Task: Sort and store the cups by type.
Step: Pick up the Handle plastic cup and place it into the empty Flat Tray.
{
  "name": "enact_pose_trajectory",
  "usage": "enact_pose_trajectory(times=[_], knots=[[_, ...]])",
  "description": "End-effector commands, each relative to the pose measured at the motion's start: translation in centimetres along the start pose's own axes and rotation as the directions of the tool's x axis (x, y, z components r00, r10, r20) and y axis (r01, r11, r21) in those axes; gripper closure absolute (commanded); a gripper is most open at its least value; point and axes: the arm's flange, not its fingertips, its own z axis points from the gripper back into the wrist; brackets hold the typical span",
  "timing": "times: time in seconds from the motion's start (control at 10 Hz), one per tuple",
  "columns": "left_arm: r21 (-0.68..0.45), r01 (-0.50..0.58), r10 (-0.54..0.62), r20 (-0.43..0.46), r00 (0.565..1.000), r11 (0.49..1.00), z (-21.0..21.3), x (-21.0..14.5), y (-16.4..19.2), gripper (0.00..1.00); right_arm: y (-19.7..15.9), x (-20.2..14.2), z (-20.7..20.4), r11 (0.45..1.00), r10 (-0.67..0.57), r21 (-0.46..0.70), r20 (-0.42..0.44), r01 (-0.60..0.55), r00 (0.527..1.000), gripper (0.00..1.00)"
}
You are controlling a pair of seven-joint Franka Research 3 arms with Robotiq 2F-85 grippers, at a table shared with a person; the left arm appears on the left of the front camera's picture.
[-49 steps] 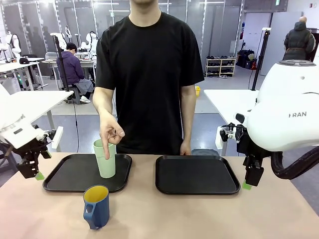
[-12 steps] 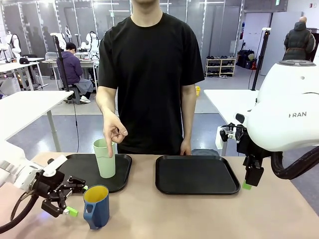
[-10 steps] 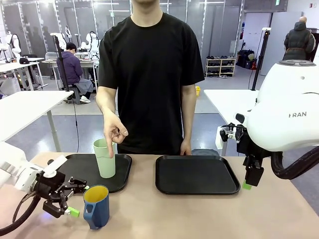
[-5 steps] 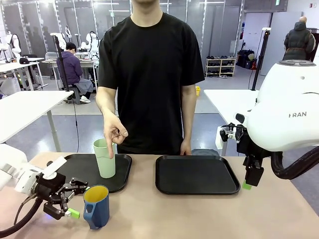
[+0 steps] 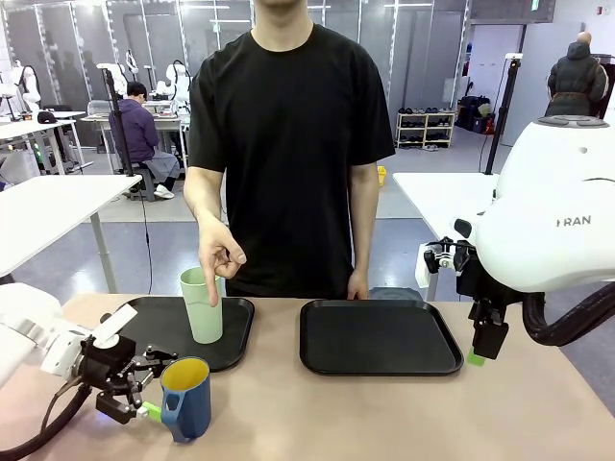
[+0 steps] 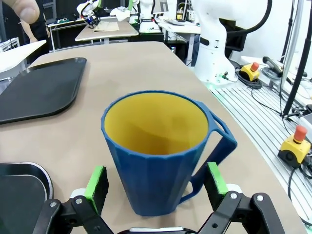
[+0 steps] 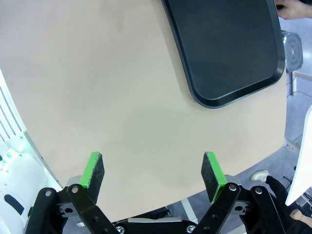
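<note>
A dark blue handled mug (image 5: 186,399) with a yellow inside stands on the table near the front left. My left gripper (image 5: 154,387) is open, level with the mug, its green pads either side of the mug's base in the left wrist view (image 6: 157,182); the mug (image 6: 163,151) stands upright between them, handle to the right. A tall pale green tumbler (image 5: 202,306) stands on the left black tray (image 5: 125,346), with the person's hand (image 5: 219,252) on its rim. My right gripper (image 5: 483,348) hangs open over the table's right edge (image 7: 154,174).
An empty black tray (image 5: 377,337) lies right of centre (image 7: 229,44). The person stands at the far side, the other hand (image 5: 356,285) at the table's far edge. Bare table lies in front of the right tray.
My left gripper has slid right along the table toward the blue mug, and its open fingers now flank it. The person's hand, the tumbler and the right arm have not moved.
</note>
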Motion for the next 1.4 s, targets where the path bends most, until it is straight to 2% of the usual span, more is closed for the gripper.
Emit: enact_pose_trajectory(times=[0.0,0.9,1.3], knots=[[-0.004,0.025,-0.024,0.05,0.998,1.0,-0.6,-0.3,0.7,0.0,0.2,0.0,0.2,1.0,-0.018,-0.01,-0.018,0.017,1.0,0.0],[-0.047,0.052,-0.044,0.171,0.984,0.998,-2.7,-2.7,0.6,0.0,0.2,0.0,0.2,1.0,-0.018,-0.01,-0.018,0.017,1.0,0.0],[-0.073,0.033,-0.021,0.154,0.988,0.997,-4.5,-2.9,1.0,0.0,0.2,0.0,0.2,1.0,-0.018,-0.01,-0.018,0.017,1.0,0.0]])
